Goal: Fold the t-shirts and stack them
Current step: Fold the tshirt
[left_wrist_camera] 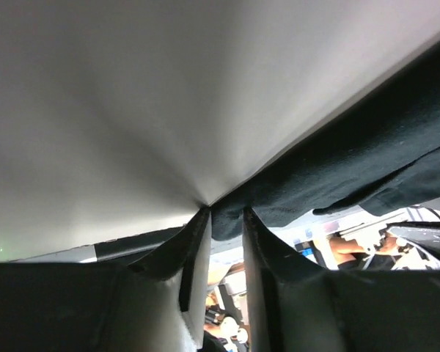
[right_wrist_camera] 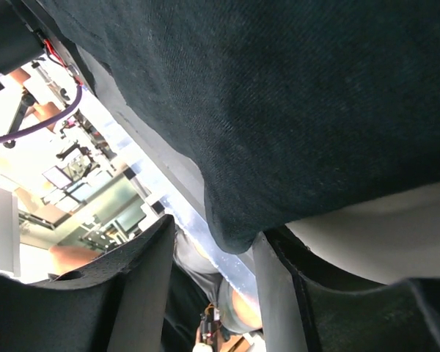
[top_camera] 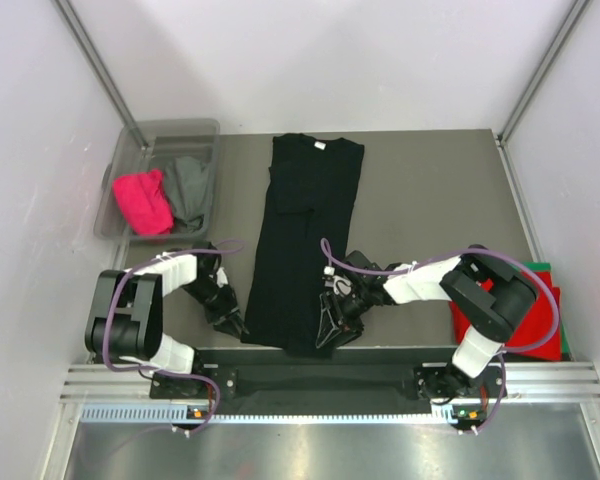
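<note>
The black t-shirt (top_camera: 305,235) lies on the table as a long narrow strip, collar at the far end. My left gripper (top_camera: 234,322) is at its near left corner. In the left wrist view the fingers (left_wrist_camera: 198,249) stand close together, with the black hem (left_wrist_camera: 226,218) at their tips. My right gripper (top_camera: 329,326) is at the near right corner. In the right wrist view its jaws are apart, and the shirt's corner (right_wrist_camera: 238,233) hangs between them against the right finger (right_wrist_camera: 273,293). A red shirt (top_camera: 508,322) lies on a green one (top_camera: 542,268) at the right edge.
A translucent grey tub (top_camera: 130,160) stands at the far left and holds a pink shirt (top_camera: 142,200) and a grey shirt (top_camera: 188,188). The metal rail (top_camera: 320,385) runs along the near edge. White walls close in the sides.
</note>
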